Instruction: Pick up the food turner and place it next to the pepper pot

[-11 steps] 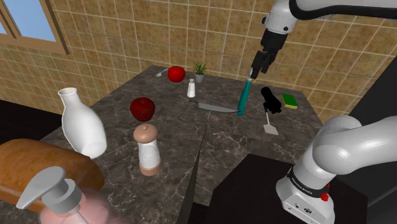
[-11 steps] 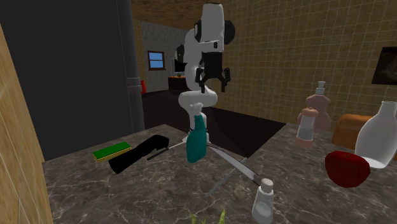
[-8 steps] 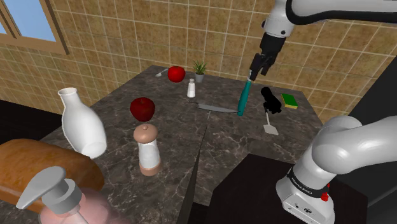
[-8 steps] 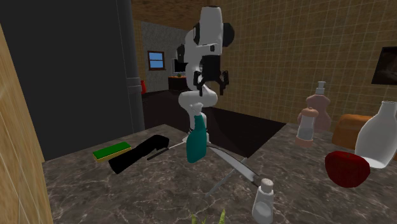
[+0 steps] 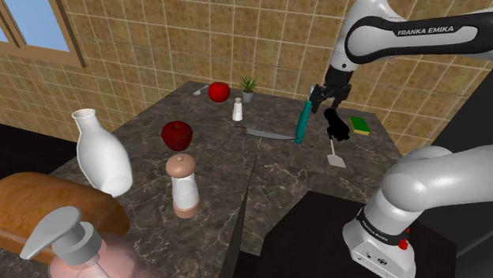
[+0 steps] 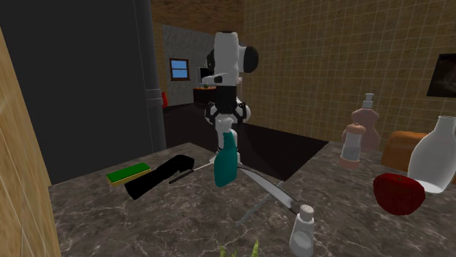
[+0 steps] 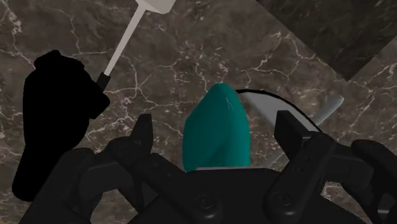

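— Walls?
— Tan square-tile wall [image 5: 158, 39], running behind the bench [image 5: 213, 158] and round its corner.
— Bench?
— Dark marble top, white veining, one straight seam across it.
— Windows?
— Two. A wood-framed window [image 5: 31, 28] at the shoulder view's upper left, with blue sky in the pane. A small far window [image 6: 179, 69] in the room beyond, also blue.
— Other fittings?
— A tall dark panel [image 6: 88, 87] at the second exterior view's left. A dark picture [image 6: 442, 75] on the tiles at its right edge.
— Light?
— Dim, even.
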Controlling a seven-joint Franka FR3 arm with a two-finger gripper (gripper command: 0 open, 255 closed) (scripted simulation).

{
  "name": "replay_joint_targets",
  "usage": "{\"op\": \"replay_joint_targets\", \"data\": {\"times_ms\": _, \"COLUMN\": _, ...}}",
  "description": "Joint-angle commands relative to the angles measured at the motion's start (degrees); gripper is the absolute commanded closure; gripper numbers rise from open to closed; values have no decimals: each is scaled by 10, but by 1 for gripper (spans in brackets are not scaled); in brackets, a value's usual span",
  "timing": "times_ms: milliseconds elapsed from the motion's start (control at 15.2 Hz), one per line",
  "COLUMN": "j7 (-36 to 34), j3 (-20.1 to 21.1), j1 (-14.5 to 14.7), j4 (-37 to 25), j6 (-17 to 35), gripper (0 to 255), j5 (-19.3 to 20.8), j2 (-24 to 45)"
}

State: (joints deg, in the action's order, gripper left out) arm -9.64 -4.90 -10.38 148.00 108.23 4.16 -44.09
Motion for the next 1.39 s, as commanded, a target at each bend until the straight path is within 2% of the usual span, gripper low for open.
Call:
{"op": "replay_joint_targets", "data": {"times_ms": 0, "j7": -29, "j3": -9, "j1": -27, "j4": 25, "j6": 36, "gripper": 0, "j5": 9, "j2": 11}}
{"op": "replay_joint_targets", "data": {"times_ms": 726, "j7": -198, "j3": -36, "j1": -166, "j4": 150, "j6": 198, "gripper": 0, "j5": 45, "j2": 57}}
{"op": "replay_joint_targets", "data": {"times_ms": 1188, "j7": -199, "j3": -43, "j1": -168, "j4": 178, "j6": 275, "gripper": 0, "j5": 52, "j2": 105}}
{"op": "replay_joint_targets", "data": {"times_ms": 1320, "j7": -199, "j3": -43, "j1": -168, "j4": 180, "j6": 281, "gripper": 0, "j5": 52, "j2": 110}}
